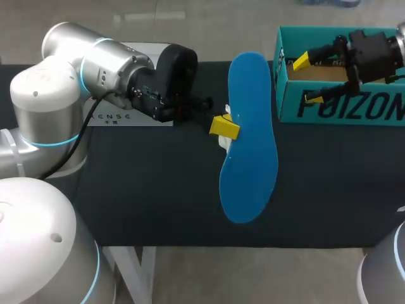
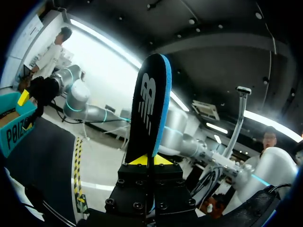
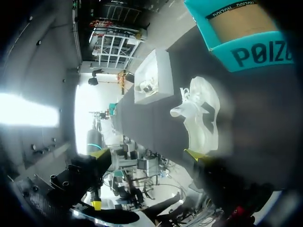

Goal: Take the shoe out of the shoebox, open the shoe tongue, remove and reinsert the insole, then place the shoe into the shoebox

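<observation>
- The left end effector [image 1: 224, 126] is clamped on the blue insole [image 1: 250, 136], gripping one long edge near its middle. In the left wrist view the yellow fingertips [image 2: 142, 160] press on it from both sides.
- In that wrist view the insole [image 2: 150, 104] rises straight out ahead of the left end effector [image 2: 152, 160]. It shows a black face and a blue edge.
- In the head view the insole hangs lengthwise over the dark table [image 1: 158, 190], with one end close to the shoebox [image 1: 345, 104].
- The white shoe [image 3: 201, 118] sits on the table outside the teal shoebox [image 3: 246, 38] and not far from it. In the head view only a sliver of the shoe [image 1: 223, 142] shows beside the insole.
- The right end effector [image 1: 308, 80] is over the open shoebox, its fingers spread wide with nothing between them. Its own view shows the same for the right end effector [image 3: 147, 153] (both yellow tips well apart).
- A white box [image 1: 126, 117] stands on the table behind the left arm, and the right wrist view shows the white box [image 3: 154, 75] beyond the shoe.
</observation>
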Motion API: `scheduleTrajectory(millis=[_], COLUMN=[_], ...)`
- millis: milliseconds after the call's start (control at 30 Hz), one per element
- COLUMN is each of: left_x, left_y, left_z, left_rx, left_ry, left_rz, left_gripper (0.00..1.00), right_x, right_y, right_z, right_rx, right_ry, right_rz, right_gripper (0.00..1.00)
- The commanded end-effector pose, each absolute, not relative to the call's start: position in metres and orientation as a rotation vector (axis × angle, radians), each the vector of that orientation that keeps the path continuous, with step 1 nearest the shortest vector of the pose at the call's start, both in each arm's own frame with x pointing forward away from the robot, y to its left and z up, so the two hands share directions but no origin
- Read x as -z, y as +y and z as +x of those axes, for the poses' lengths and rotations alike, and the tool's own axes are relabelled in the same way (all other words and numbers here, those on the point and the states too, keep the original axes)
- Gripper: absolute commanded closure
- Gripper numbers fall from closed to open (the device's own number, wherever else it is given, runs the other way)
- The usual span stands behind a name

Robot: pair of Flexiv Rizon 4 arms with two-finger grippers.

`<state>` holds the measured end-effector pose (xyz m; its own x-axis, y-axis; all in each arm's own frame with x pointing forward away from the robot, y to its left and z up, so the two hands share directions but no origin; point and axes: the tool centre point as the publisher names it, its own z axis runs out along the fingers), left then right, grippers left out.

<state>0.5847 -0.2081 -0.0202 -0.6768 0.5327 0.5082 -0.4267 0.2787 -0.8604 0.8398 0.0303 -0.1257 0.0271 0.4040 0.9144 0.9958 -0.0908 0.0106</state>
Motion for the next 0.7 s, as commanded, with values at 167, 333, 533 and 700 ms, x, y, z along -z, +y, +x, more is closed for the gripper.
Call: scheduleTrajectory(millis=[167, 333, 533, 700], left_x=[0.021, 0.021, 0.021, 0.021], left_y=[-0.209, -0.209, -0.209, -0.209], left_z=[0.584, 0.584, 0.584, 0.584], left_rx=[-1.518, -1.518, -1.518, -1.518], left_ry=[-1.75, -1.75, -1.75, -1.75], left_rz=[-0.096, -0.096, -0.096, -0.096], left_gripper=[1.0, 1.0, 1.0, 1.0], right_x=[0.102, 0.098, 0.092, 0.094], right_y=[0.034, 0.037, 0.036, 0.035], right_z=[0.831, 0.832, 0.834, 0.837], right_rx=[1.252, 1.252, 1.331, 1.365], right_ry=[-1.385, -1.404, -1.329, -1.284], right_rz=[-1.476, -1.496, -1.452, -1.499], right_gripper=[0.0, 0.0, 0.0, 0.0])
